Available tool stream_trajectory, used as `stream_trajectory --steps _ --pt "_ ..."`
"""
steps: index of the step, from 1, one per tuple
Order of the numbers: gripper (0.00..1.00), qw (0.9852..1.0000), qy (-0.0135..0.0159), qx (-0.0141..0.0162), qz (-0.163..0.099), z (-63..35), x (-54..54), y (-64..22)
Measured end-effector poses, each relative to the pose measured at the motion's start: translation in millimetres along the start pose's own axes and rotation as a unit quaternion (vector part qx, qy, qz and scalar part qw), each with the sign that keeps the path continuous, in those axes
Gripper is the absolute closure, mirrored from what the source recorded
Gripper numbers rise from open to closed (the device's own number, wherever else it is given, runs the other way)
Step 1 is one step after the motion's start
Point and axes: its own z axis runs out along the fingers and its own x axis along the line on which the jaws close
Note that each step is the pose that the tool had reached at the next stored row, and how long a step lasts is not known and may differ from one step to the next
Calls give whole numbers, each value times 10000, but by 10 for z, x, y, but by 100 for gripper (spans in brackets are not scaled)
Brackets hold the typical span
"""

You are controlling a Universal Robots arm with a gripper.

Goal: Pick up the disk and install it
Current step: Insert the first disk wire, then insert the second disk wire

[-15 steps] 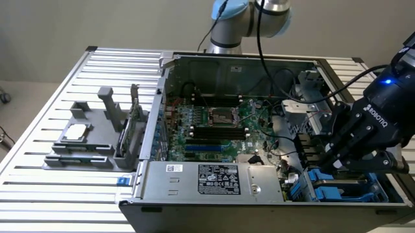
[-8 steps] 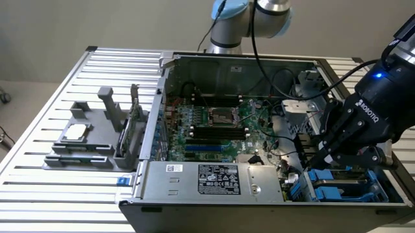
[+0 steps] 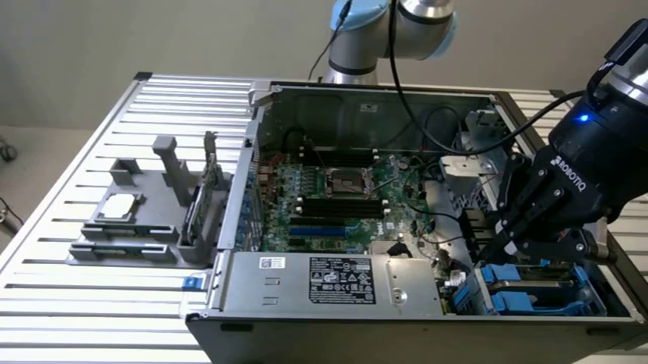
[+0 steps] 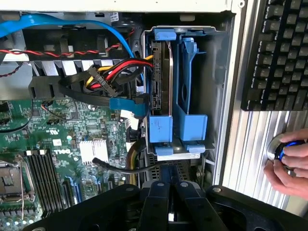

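Roughly left to right in the exterior view: a grey holder rack (image 3: 142, 220) sits on the slatted table (image 3: 61, 250) at mid-left, w/ a small square silver chip (image 3: 120, 205) on it and upright grey posts beside. Next comes the open PC case (image 3: 405, 318), centre frame, motherboard (image 3: 335, 205) inside and the silver labelled power-supply box (image 3: 335, 282) along its lower edge. Black cables (image 3: 426, 129) loop over the board from the top. At lower right of the frame the blue drive cage (image 3: 526, 292) sits in the case corner, and the black gripper (image 3: 526, 246) hangs right above it, arm coming in from upper right.

Wrist view, left to right: motherboard (image 4: 48, 159) at lower left, a bundle of red/yellow/black wires (image 4: 115, 72) and a blue flat cable (image 4: 115, 36) crossing toward the bay, then the disk (image 4: 161, 77) in its blue carrier, seated in the cage (image 4: 192, 110) at centre. It stands on edge; long axis runs up-down in the frame, cable plugs crowding its left side. Right of the case: table slats, a black keyboard (image 4: 279, 53) at upper right, a person's hand (image 4: 288, 166) on a blue-lit knob at lower right.

Gripper (image 4: 168, 211) at bottom centre, fingers pressed together, clenched on nothing visible; just short of the carrier's lower blue tab, touching or not can't tell.
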Motion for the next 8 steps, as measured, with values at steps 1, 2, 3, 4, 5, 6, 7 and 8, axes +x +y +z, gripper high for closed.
stream_trajectory --steps 1,2,3,4,5,6,7,8 --pt "89 10000 0 0 0 -1 0 0" --pt "89 10000 -1 0 0 -1 0 0" --pt "89 10000 -1 0 0 -1 0 -1" --pt "89 10000 -1 0 0 -1 0 -1" --pt "89 10000 -1 0 0 -1 0 0" --pt "89 10000 -1 0 0 -1 0 0" --pt "89 10000 -1 0 0 -1 0 -1" --pt "89 10000 -1 0 0 -1 0 0"
